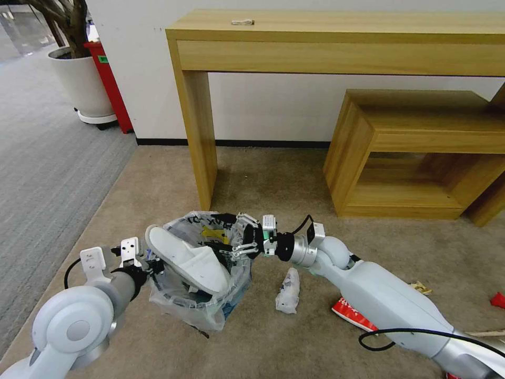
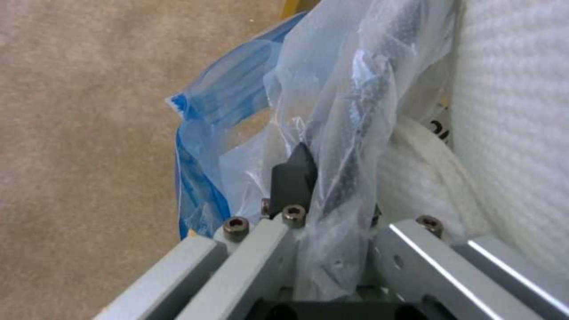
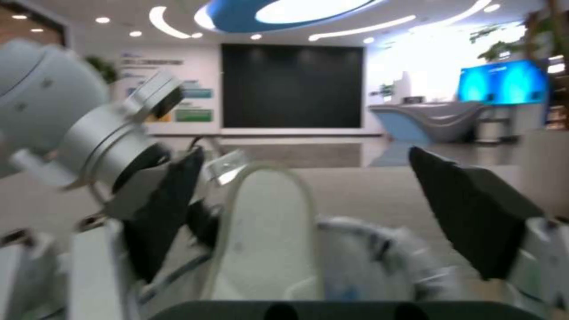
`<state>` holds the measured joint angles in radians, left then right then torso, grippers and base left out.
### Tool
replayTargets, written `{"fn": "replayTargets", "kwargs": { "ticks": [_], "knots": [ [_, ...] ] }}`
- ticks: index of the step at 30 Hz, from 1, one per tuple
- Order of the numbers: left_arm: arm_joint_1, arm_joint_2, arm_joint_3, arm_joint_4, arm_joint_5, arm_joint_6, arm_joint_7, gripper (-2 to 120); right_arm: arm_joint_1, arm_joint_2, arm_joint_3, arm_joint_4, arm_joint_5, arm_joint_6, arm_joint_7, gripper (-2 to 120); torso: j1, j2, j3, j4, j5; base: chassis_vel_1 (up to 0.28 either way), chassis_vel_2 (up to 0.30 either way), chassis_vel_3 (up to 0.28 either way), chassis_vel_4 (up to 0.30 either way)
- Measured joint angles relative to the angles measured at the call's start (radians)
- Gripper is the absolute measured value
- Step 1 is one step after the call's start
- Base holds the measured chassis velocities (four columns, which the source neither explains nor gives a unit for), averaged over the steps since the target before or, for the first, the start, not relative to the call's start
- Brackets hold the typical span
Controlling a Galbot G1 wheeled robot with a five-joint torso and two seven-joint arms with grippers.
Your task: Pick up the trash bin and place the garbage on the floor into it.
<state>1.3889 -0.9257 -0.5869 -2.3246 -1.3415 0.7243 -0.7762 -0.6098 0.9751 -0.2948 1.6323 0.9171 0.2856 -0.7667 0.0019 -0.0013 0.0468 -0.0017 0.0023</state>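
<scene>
You've got a white wall (image 1: pixel 273 110) ahead — tall wooden console table (image 1: pixel 336 39) against it, low wooden bench (image 1: pixel 421 152) beside. Grey ribbed carpet (image 1: pixel 47 168) on the left — white plant pot (image 1: pixel 81 84) there.

Both arms pale grey-white, rounded shells, big round joint caps. Silver metal rings at wrists, black collars. Black cables loop along forearms. Left gripper (image 1: pixel 152 263): aluminium plates, brass-coloured hex screws, dark fingers (image 2: pixel 294 175). Right gripper (image 1: pixel 231 247): black wedge-shaped fingers (image 3: pixel 474 213), white camera block.

Beige carpet floor (image 1: pixel 273 173) under crumpled tissue (image 1: pixel 288 291), red-white packet (image 1: pixel 351 311), red wrapper (image 1: pixel 498 300).
</scene>
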Motion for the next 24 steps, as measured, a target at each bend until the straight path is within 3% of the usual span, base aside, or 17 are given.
{"fn": "replayTargets", "kwargs": {
  "ticks": [3,4,6,7,10,11,14,17,18,19,21,23,24],
  "knots": [
    [0.005,0.004,-0.017,0.007,0.008,-0.003,-0.011,0,-0.044,-0.026,0.059,0.060,-0.025,-0.012,0.158,100,0.000,0.000,0.000,0.0000,0.0000,0.000,0.000,0.000,0.000],
    [0.005,0.004,-0.017,0.007,0.008,-0.003,-0.011,0,-0.044,-0.026,0.059,0.060,-0.025,-0.012,0.158,100,0.000,0.000,0.000,0.0000,0.0000,0.000,0.000,0.000,0.000],
    [0.007,0.008,-0.028,0.011,0.014,-0.007,-0.024,0,-0.086,-0.052,0.094,0.101,-0.052,-0.035,0.314,100,0.000,0.000,0.000,0.0000,0.0000,0.000,0.000,0.000,0.000],
    [0.007,0.008,-0.028,0.011,0.014,-0.007,-0.024,0,-0.086,-0.052,0.094,0.101,-0.052,-0.035,0.314,100,0.000,0.000,0.000,0.0000,0.0000,0.000,0.000,0.000,0.000],
    [0.010,0.014,-0.045,0.015,0.025,-0.008,-0.052,0,-0.190,-0.095,0.158,0.172,-0.088,-0.130,0.573,100,0.000,0.000,0.000,-0.0001,0.0000,0.000,0.000,0.000,0.000],
    [0.010,0.014,-0.045,0.015,0.025,-0.008,-0.052,0,-0.190,-0.095,0.158,0.172,-0.088,-0.130,0.573,100,0.000,0.000,0.000,-0.0001,0.0000,0.000,0.000,0.000,0.000],
    [0.017,0.014,-0.060,0.012,0.029,-0.008,-0.069,0,-0.289,-0.114,0.217,0.217,-0.100,-0.245,0.761,100,0.000,0.000,0.000,-0.0002,0.0000,0.000,0.000,0.000,0.000],
    [0.022,0.013,-0.065,0.008,0.034,-0.008,-0.072,0,-0.318,-0.116,0.229,0.228,-0.101,-0.288,0.819,100,0.000,0.000,0.000,-0.0003,0.0001,0.000,0.000,0.000,0.000],
    [0.030,0.011,-0.071,0.002,0.037,-0.008,-0.076,0,-0.353,-0.116,0.244,0.244,-0.100,-0.366,0.908,100,0.000,0.000,0.000,-0.0002,0.0001,0.000,0.000,0.000,0.000],
    [0.030,0.011,-0.071,0.002,0.037,-0.008,-0.076,0,-0.353,-0.116,0.244,0.244,-0.100,-0.366,0.908,100,0.000,0.000,0.000,-0.0002,0.0001,0.000,0.000,0.000,0.000],
    [0.040,0.011,-0.076,-0.006,0.040,-0.008,-0.078,0,-0.385,-0.111,0.249,0.263,-0.073,-0.472,1.040,100,0.000,0.000,0.000,-0.0001,0.0000,0.000,0.000,0.000,0.000],
    [0.043,0.011,-0.079,-0.010,0.040,-0.008,-0.078,0,-0.392,-0.107,0.249,0.265,-0.059,-0.504,1.076,100,0.000,0.000,0.000,-0.0002,0.0001,0.000,0.000,0.000,0.000],
    [0.049,0.010,-0.088,-0.020,0.040,-0.008,-0.081,0,-0.399,-0.092,0.243,0.264,-0.035,-0.585,1.147,100,0.000,0.000,0.000,-0.0001,0.0000,0.000,0.000,0.000,0.000]
  ]
}}
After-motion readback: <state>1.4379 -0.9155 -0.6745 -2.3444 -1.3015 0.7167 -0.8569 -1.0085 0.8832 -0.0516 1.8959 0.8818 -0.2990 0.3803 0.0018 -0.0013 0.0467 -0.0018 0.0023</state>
